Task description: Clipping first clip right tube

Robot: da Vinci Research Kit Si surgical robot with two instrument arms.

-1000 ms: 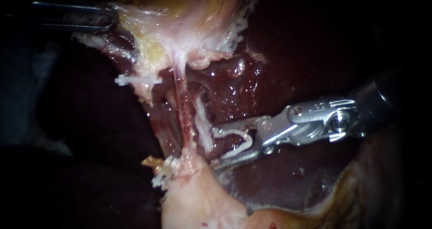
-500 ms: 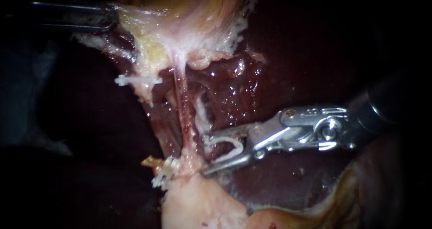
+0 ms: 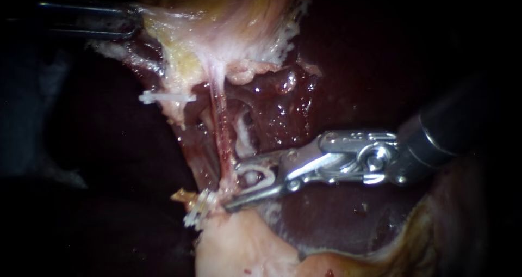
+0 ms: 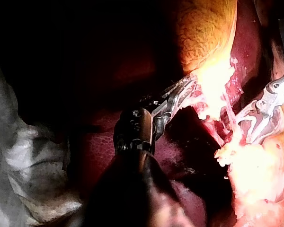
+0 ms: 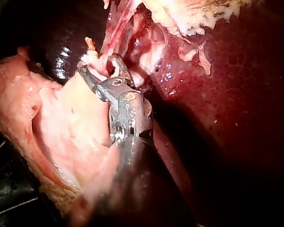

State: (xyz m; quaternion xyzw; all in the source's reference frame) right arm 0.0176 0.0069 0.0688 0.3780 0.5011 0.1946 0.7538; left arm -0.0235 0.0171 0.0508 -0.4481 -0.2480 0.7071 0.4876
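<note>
Two instruments. Left instrument point(image 3: 133, 22) claw clamps gallbladder point(image 3: 217, 16); right instrument point(image 3: 232, 185) claw, spread, carries clip point(image 3: 266, 172) just right of tube point(image 3: 220, 130).

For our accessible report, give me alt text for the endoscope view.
The right tool, its jaws holding a white clip, reaches the lower end of a thin red tube over dark liver. An upper clip and a lower clip sit left of the tube; the left tool meets pale tissue at upper left.

The liver point(image 3: 337, 65) before you is glossy dark maroon, the tube point(image 3: 219, 130) streaked pink-red, the tissue point(image 3: 185, 59) yellow-white. The clip point(image 3: 255, 174) in your silver right instrument point(image 3: 232, 185) is white.
</note>
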